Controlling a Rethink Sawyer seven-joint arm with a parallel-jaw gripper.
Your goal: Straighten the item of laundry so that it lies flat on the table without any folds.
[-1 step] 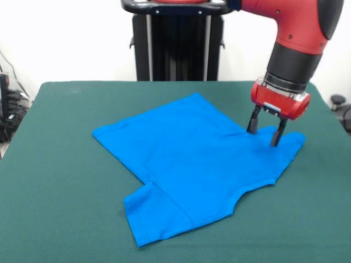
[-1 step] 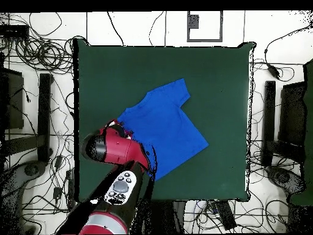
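Judging T-shirt (image 1: 192, 164) mostly flat on tabletop (image 1: 55, 181) | tool (image 1: 266, 131) spread, tips on 3 o'clock sleeve | that sleeve looks bunched, I'd smooth it.

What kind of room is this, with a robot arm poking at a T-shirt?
Most likely a robotics research lab. A red arm with a gripper works on a blue T-shirt laid on a green felt-topped table, and the overhead view shows tangled cables covering the floor around it, as in a test setup.
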